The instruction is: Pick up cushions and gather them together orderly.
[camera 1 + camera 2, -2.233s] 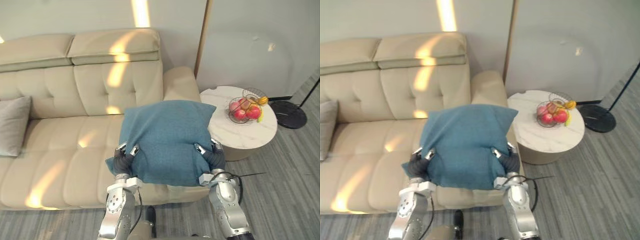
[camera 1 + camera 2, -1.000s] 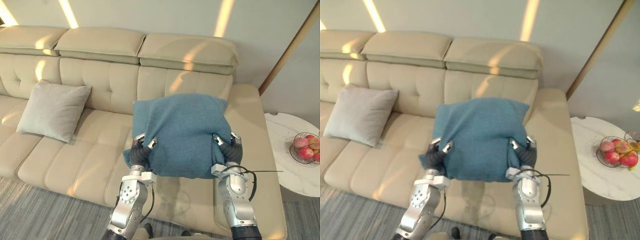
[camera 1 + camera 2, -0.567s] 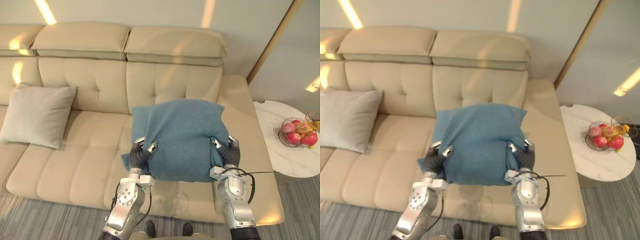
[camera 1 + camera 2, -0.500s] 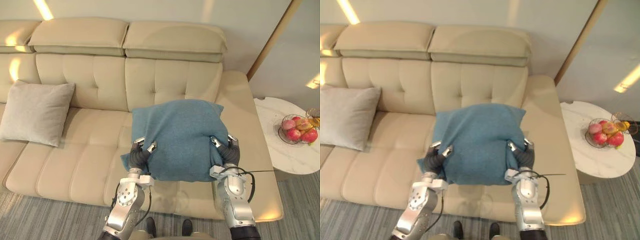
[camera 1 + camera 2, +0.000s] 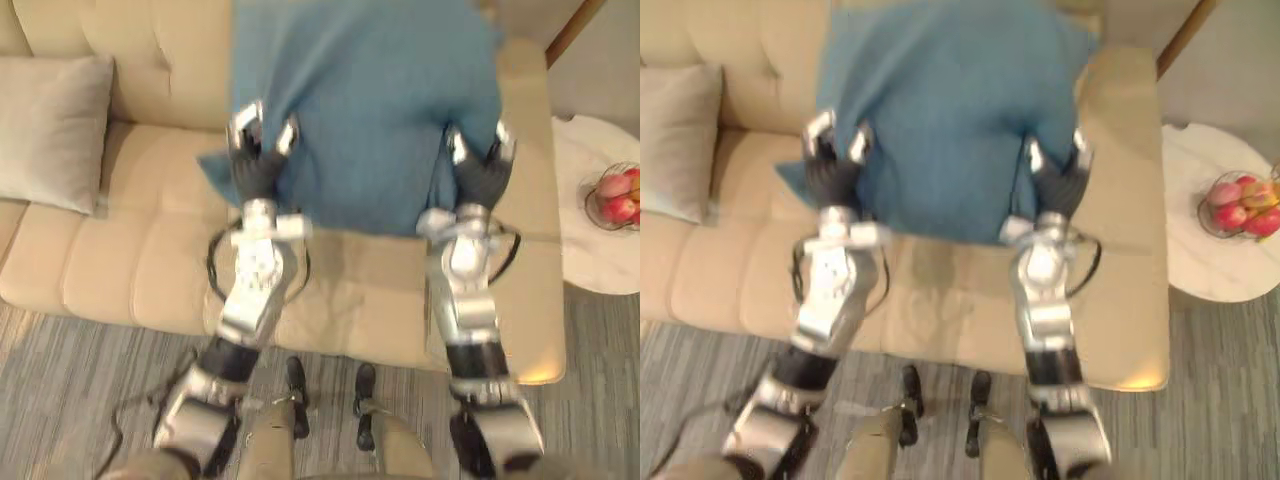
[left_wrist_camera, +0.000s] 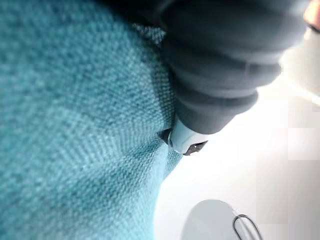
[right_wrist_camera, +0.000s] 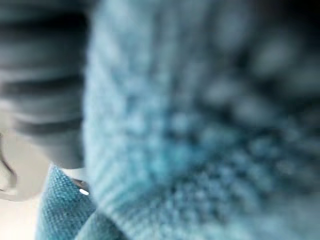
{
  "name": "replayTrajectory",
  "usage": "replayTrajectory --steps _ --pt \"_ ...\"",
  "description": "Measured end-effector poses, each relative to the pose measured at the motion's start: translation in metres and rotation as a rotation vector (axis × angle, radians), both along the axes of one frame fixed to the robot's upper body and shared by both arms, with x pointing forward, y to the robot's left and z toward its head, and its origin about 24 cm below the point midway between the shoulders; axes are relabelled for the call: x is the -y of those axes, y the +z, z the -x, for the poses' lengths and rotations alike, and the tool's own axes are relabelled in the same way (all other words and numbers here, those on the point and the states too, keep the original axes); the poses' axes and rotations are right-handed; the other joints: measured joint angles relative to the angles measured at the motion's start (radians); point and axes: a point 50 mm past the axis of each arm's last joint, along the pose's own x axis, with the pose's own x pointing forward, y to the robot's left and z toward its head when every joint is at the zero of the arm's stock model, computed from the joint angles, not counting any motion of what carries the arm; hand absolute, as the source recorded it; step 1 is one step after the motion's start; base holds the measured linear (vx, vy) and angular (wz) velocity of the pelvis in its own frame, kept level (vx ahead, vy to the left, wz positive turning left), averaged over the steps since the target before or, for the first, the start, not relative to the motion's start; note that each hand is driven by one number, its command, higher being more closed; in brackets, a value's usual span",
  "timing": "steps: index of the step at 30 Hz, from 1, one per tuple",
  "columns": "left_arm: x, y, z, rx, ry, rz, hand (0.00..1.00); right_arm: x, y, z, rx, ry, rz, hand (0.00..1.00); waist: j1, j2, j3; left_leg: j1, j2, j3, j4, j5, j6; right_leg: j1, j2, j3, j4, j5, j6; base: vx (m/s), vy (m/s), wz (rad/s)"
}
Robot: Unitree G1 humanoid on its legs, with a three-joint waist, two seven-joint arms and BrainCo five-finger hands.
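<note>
Blue cushion, left eye view: held up off the seat, in front of the sofa's backrest; its top edge is cut off by the frame.
Left hand, left eye view: grips the cushion's lower left part, a finger at the outer side; the thumb is in view on the front.
Right hand, left eye view: grips the lower right part the same way, thumb on the front, a finger at the outer side.
Sofa, left eye view: cream, its seat below the raised cushion, its backrest largely covered by it.
Grey cushion, right eye view: leans on the sofa well to the left, partly cut off at the edge.
Round table, right eye view: beside the sofa's right arm, with a fruit bowl cut by the frame.
Left wrist view: blue weave close up, the dark ribbed cover pressed against it; one fingertip digs into the cloth.
Right wrist view: blurred blue fabric and the ribbed cover; fingers cannot be made out here.
</note>
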Motion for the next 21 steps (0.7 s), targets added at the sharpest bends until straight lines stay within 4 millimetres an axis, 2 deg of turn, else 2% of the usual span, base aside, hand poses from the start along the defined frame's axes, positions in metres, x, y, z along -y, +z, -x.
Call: replayTrajectory --steps 1,2,3,4,5,6,9,13,16,18,19,21 --pt "-0.005 0.025 -0.011 0.028 0.047 -0.009 1.00 -0.003 0.026 -0.009 0.025 -0.009 0.009 1.00 -0.001 0.002 0.033 -0.014 -0.003 -0.003 -0.030 0.030 0.000 -0.015 0.003 -0.003 -0.024 0.022 -0.002 -0.07 -0.017 0.03" --pt "-0.006 0.037 -0.015 0.037 0.070 -0.012 1.00 -0.004 0.037 -0.013 0.033 -0.014 0.006 1.00 -0.002 0.002 0.042 -0.026 -0.004 -0.004 -0.043 0.042 -0.001 -0.028 0.004 -0.003 -0.034 0.032 -0.003 -0.07 -0.011 0.07" --pt "-0.009 0.062 -0.021 0.060 0.108 -0.016 1.00 -0.007 0.062 -0.018 0.052 -0.023 -0.002 1.00 -0.006 0.004 0.064 -0.054 -0.008 -0.016 -0.069 0.071 -0.004 -0.053 0.008 -0.012 -0.059 0.051 -0.007 -0.04 -0.008 0.09" --pt "-0.010 0.072 -0.022 0.068 0.117 -0.011 1.00 -0.007 0.071 -0.019 0.061 -0.030 -0.009 1.00 -0.008 0.005 0.073 -0.062 -0.010 -0.025 -0.082 0.083 -0.005 -0.063 0.008 -0.016 -0.067 0.059 -0.008 -0.05 -0.012 0.15" --pt "-0.010 0.095 -0.023 0.095 0.137 -0.008 1.00 -0.008 0.093 -0.019 0.084 -0.041 -0.017 1.00 -0.012 0.007 0.098 -0.082 -0.014 -0.038 -0.119 0.114 -0.009 -0.086 0.012 -0.024 -0.087 0.076 -0.012 -0.04 -0.011 0.15" --pt "-0.010 0.115 -0.021 0.119 0.151 -0.004 0.00 -0.009 0.111 -0.017 0.107 -0.049 -0.021 0.00 -0.016 0.007 0.118 -0.111 -0.016 -0.051 -0.148 0.140 -0.014 -0.116 0.015 -0.031 -0.105 0.091 -0.015 -0.03 -0.010 0.13" --pt "-0.009 0.136 -0.019 0.136 0.167 0.007 0.00 -0.004 0.133 -0.013 0.129 -0.090 -0.039 0.00 -0.015 0.007 0.169 -0.164 -0.016 -0.052 -0.165 0.155 -0.016 -0.169 0.018 -0.038 -0.117 0.099 -0.017 0.00 -0.001 0.02" --pt "-0.006 0.126 -0.032 0.041 0.118 0.047 0.00 0.005 0.125 -0.024 0.053 -0.114 -0.023 0.00 -0.017 0.007 0.174 -0.224 -0.012 -0.051 -0.165 0.155 -0.016 -0.225 0.020 -0.046 -0.118 0.099 -0.017 0.04 0.023 0.02" --pt "-0.002 0.103 -0.045 -0.067 0.050 0.119 0.00 0.006 0.111 -0.035 -0.043 -0.088 -0.034 0.00 -0.016 0.005 0.198 -0.245 -0.004 -0.048 -0.159 0.154 -0.016 -0.246 0.025 -0.051 -0.108 0.099 -0.017 0.07 0.044 -0.01" --pt "-0.001 0.059 -0.058 -0.204 0.011 0.197 0.00 0.004 0.089 -0.043 -0.119 -0.060 -0.054 0.00 -0.016 0.004 0.209 -0.246 0.002 -0.036 -0.158 0.154 -0.017 -0.254 0.028 -0.050 -0.093 0.099 -0.017 0.09 0.051 -0.04" --pt "-0.001 0.051 -0.059 -0.222 0.006 0.211 0.00 0.004 0.085 -0.044 -0.127 -0.060 -0.057 0.00 -0.016 0.004 0.209 -0.246 0.003 -0.034 -0.158 0.154 -0.017 -0.254 0.029 -0.049 -0.093 0.099 -0.017 0.07 0.043 -0.03" --pt "0.001 0.022 -0.059 -0.267 -0.022 0.266 0.00 0.007 0.065 -0.045 -0.158 -0.043 -0.090 0.00 -0.016 0.004 0.209 -0.239 0.007 -0.025 -0.154 0.154 -0.017 -0.254 0.030 -0.049 -0.073 0.098 -0.016 0.08 0.073 -0.02"
